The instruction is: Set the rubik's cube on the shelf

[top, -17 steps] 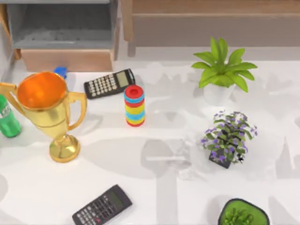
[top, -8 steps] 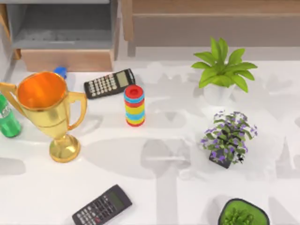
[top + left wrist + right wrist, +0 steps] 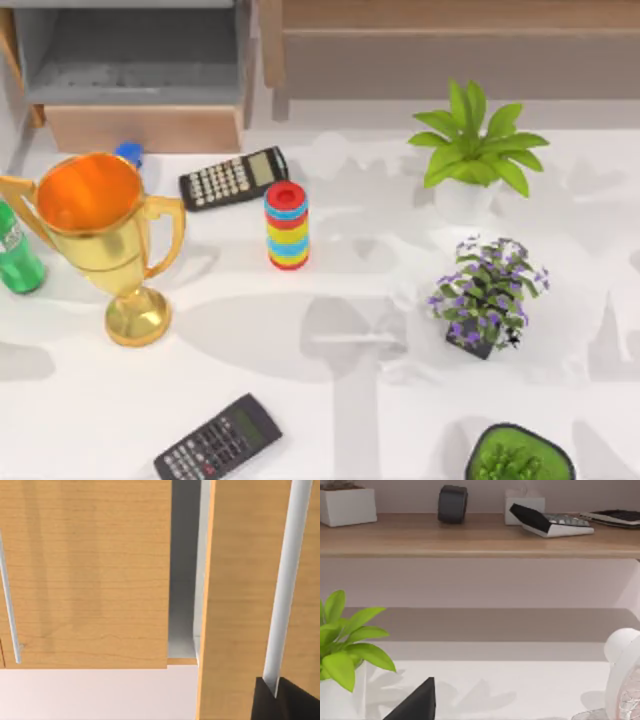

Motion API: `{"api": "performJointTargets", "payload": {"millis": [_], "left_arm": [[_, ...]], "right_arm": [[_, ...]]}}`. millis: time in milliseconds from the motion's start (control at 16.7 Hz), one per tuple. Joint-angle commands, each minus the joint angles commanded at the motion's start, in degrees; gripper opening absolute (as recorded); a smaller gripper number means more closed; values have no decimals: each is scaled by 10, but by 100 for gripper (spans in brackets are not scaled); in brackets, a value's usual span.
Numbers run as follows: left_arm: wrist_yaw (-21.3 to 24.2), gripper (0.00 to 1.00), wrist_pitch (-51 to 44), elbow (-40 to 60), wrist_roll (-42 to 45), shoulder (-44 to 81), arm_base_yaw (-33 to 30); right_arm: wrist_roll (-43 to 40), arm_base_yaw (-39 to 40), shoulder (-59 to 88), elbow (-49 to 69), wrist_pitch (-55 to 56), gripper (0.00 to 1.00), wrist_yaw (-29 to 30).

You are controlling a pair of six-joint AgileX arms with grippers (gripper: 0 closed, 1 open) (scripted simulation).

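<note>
Quick update from the remote seat. The shelf [image 3: 450, 14] runs along the table's [image 3: 330, 400] far edge on the right, with its wooden upright [image 3: 270, 45] just beside the box compartment [image 3: 140, 60] on the left. The most open room is the bare middle strip between the trophy [image 3: 100, 235] and the purple flower plant [image 3: 487, 292].

Count:
- two calculators, one [image 3: 233, 178] near the ring stack [image 3: 287, 227] and one [image 3: 218, 440] at the near edge
- three plants, adding the leafy one [image 3: 478, 150] and the dark-potted one [image 3: 518, 455]
- one green bottle [image 3: 15, 255]

The left gripper [image 3: 287, 702] is up against wooden panels, and the right gripper [image 3: 415, 702] faces the shelf ledge. I honestly can't tell if either one is clenched, released or holding anything. I can't tell where the rubik's cube is either.

Compared with a second ago nothing on the table has moved. Only the shadow at the left edge has slid.
</note>
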Motion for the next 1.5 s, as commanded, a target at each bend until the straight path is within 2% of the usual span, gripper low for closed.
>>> {"api": "performJointTargets", "payload": {"millis": [600, 1200, 1500], "left_arm": [[0, 98, 0, 0, 0, 0, 0], [1, 100, 1, -1, 0, -1, 1], [28, 100, 21, -34, 2, -12, 28]], "right_arm": [[0, 0, 0, 0, 0, 100, 0], [0, 0, 0, 0, 0, 100, 0], [0, 0, 0, 0, 0, 100, 0]]}}
